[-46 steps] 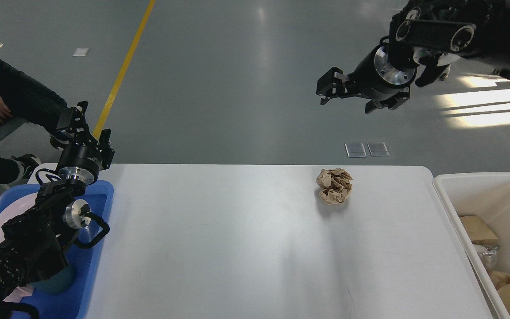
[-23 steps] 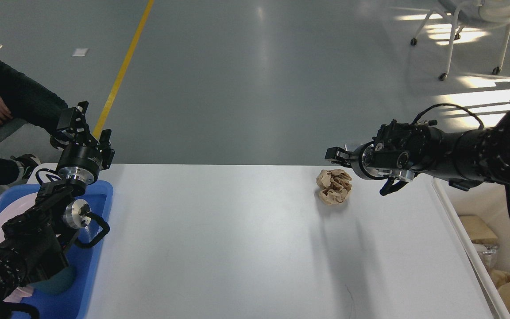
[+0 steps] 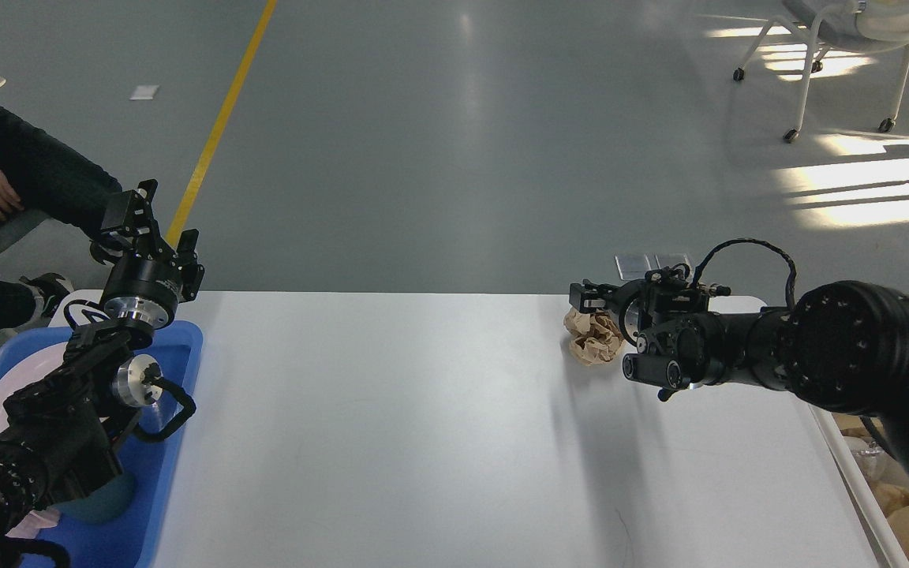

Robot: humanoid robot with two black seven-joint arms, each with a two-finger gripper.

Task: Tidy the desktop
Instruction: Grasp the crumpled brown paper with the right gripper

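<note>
The right gripper (image 3: 598, 309) was positioned at the crumpled brown paper ball (image 3: 590, 341) on the desktop (image 3: 391, 426); its opening could not be determined. The left gripper (image 3: 148, 223) was held spread apart, empty.

The right end effector (image 3: 592, 304) is dropping from high over the floor to the table (image 3: 391, 426), closing in on the crumpled paper ball (image 3: 590, 341) until it is now right against its right side, partly covering it.
</note>
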